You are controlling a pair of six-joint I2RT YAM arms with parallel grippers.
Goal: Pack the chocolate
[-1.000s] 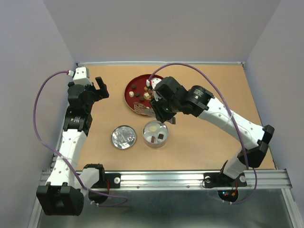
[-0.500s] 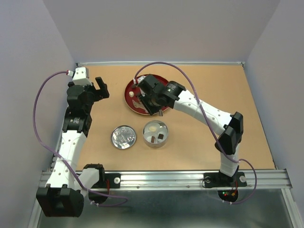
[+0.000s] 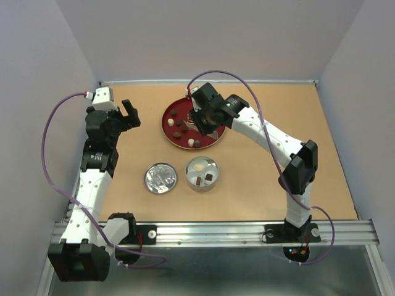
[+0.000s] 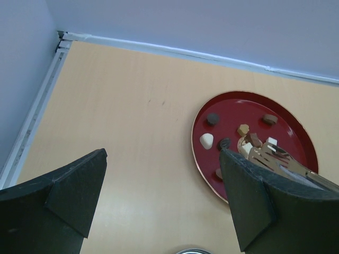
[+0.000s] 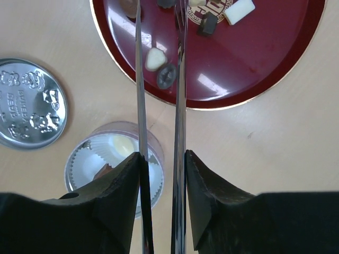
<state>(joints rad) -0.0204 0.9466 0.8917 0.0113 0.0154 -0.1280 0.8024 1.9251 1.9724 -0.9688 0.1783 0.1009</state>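
Note:
Several pieces of chocolate (image 3: 178, 132) lie on a red plate (image 3: 213, 140); in the left wrist view they show as dark, tan and white bits (image 4: 206, 140). My right gripper (image 3: 205, 118) hovers over the plate, shut on metal tongs (image 5: 181, 79). The two tong blades run forward between my right gripper (image 5: 161, 156) fingers, slightly apart, with nothing seen between them. Their tips are over the plate near a cream piece (image 5: 154, 59) and a dark oval one (image 5: 167, 75). My left gripper (image 3: 129, 114) stands open left of the plate, holding nothing.
A round tin (image 3: 215, 168) with white paper cups sits in front of the plate, holding one cream and two brown pieces. Its silver lid (image 3: 160, 178) lies to its left. Walls close the table at back and sides.
My right arm swung with the tongs from the tin's far edge back over the red plate, first left, then toward its far right side. The left arm stayed still.

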